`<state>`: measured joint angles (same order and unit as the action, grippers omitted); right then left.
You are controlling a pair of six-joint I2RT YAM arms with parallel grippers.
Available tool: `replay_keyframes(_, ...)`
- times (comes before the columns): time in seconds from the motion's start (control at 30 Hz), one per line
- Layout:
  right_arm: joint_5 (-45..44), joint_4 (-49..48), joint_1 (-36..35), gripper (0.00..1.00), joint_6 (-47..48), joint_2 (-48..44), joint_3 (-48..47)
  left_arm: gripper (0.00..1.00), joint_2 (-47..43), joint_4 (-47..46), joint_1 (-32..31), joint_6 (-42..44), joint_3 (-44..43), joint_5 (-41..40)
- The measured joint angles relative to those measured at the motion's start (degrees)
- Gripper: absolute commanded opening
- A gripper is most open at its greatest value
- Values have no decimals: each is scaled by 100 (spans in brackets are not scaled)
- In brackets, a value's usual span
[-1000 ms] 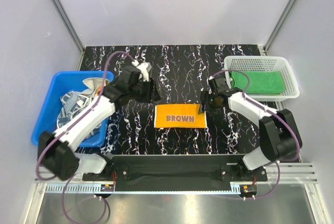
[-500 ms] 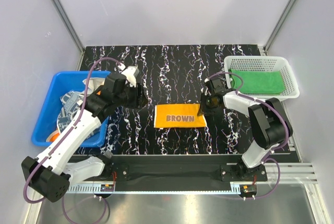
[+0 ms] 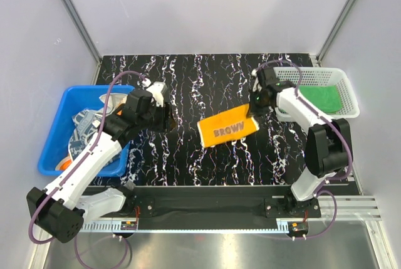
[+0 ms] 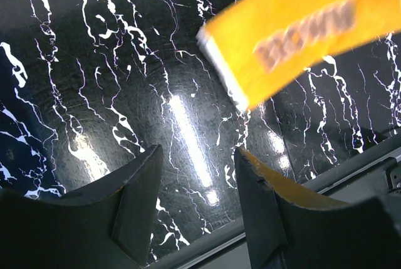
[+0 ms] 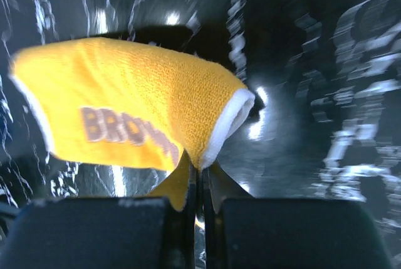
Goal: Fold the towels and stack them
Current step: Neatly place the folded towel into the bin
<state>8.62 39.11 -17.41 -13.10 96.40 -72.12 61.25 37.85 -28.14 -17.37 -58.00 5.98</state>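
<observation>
Tabletop [image 3: 188,162] black-marbled, walls [image 3: 207,12] pale grey

Two of them: left pincer [image 3: 165,118], right pincer [image 3: 253,110]. One folded orange-yellow towel with brown lettering [image 3: 227,126] at the right pincer; one plain green towel [image 3: 321,98] and one white mesh basket [image 3: 311,74] to its right; one blue plastic bin [image 3: 55,134] beside the left pincer.

We see black marbled table [image 3: 188,74]; blue plastic bin [image 3: 55,128] stands at left edge, white mesh basket [image 3: 351,96] at right rear.
</observation>
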Motion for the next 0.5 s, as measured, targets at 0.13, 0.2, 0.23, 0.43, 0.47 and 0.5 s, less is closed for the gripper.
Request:
replay_keyframes(0.13,-127,575,564,0,328,28,-807,54,0,-7,2,2,42,31)
replay_keyframes(0.2,-170,901,811,0,483,116,-1255,54,31,0,2,2,50,42)
replay_keyframes(0.23,-186,1040,935,0,568,190,-1506,54,55,-7,2,2,50,48)
replay_keyframes(0.43,-407,1670,1493,0,1029,837,-3034,54,192,-4,2,35,50,129)
replay_keyframes(0.47,-455,1762,1593,0,1108,984,-3289,54,192,-2,2,50,52,133)
replay_keyframes(0.5,-479,1825,1685,0,1182,1119,-3508,54,192,-4,2,63,52,142)
